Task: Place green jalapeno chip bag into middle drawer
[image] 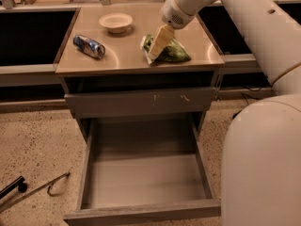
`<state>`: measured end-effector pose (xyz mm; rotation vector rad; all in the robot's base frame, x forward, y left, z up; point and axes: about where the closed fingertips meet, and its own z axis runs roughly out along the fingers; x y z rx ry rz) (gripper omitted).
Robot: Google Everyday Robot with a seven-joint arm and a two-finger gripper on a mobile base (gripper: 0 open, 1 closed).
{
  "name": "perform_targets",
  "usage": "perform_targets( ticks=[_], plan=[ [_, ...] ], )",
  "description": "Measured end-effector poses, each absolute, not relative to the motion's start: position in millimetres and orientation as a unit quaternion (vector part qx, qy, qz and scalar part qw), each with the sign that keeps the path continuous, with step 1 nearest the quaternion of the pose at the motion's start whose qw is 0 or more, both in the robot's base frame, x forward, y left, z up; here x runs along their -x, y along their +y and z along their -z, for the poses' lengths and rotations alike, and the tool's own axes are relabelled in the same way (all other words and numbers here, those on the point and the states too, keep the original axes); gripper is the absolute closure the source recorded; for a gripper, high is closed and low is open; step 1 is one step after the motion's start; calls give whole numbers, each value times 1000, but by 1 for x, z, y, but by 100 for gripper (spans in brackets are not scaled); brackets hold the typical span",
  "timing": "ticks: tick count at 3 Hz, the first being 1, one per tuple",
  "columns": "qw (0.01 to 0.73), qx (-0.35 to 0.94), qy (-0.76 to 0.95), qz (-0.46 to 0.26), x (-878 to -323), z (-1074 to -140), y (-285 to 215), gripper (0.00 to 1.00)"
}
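The one camera is looking steeply down from the near side, fairly close, catching the open middle drawer point(146, 180) nearest and the gripper point(157, 45) hanging farther off over the countertop point(127, 55).

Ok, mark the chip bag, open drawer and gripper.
green jalapeno chip bag point(175, 54): camera view, its green right half.
middle drawer point(141, 178): camera view, its bare floor.
gripper point(153, 54): camera view, tip at the bag's left end.
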<state>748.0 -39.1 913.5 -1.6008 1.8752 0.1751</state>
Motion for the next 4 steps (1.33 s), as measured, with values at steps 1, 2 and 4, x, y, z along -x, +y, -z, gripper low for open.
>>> perform_targets(
  ticks=[1,2,4],
  plan=[
    [324,607,723,-64,-764,-892,-41,0],
    [320,595,735,-49,-783,-879,-59,0],
    [309,580,752,-51,-801,-847,-77,0]
  ],
)
